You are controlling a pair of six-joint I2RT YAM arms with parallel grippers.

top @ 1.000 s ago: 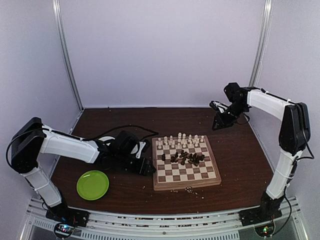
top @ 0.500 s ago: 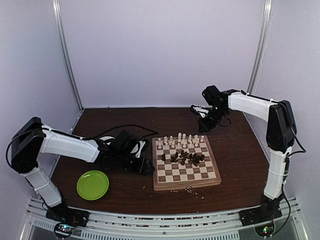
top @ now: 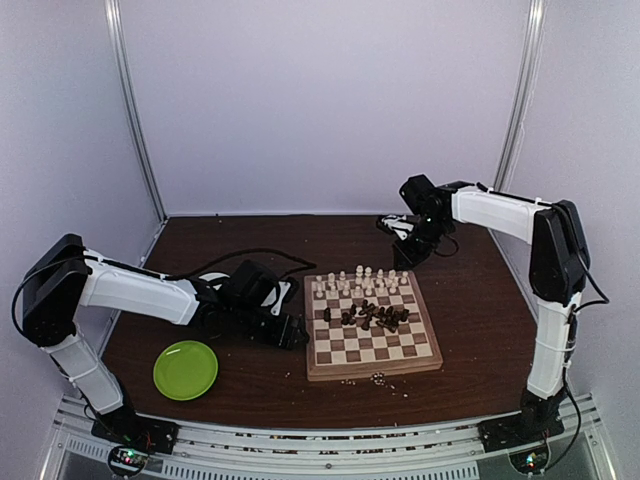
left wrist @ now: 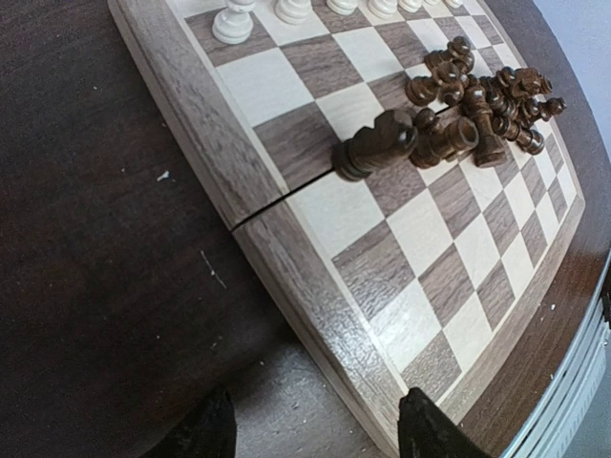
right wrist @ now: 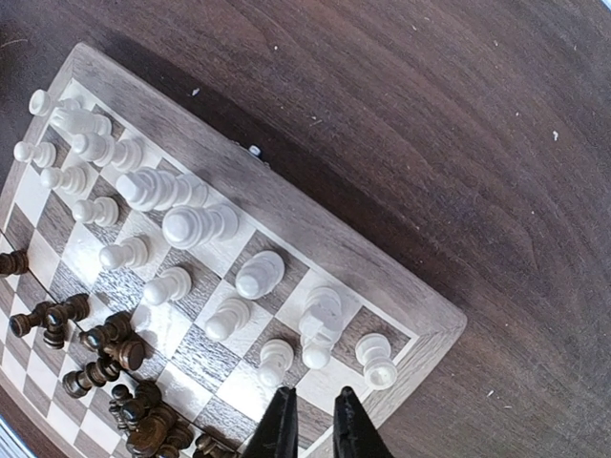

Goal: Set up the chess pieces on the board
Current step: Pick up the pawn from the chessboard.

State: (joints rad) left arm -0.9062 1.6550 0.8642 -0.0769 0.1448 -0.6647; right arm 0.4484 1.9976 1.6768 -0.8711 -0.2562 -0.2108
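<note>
board [top: 372, 352]: 1 | cream chess pieces [right wrist: 191, 225]: 16 | green plate [top: 185, 369]: 1 (dark pieces heaped, uncounted)

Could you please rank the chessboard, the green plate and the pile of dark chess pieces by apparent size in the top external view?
1. Chessboard, largest.
2. Green plate.
3. Pile of dark chess pieces, smallest.

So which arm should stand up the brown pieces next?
Probably the right. Its claw hangs over the board, empty, near the brown pieces. The left claw sits low beside the board's edge.
</note>
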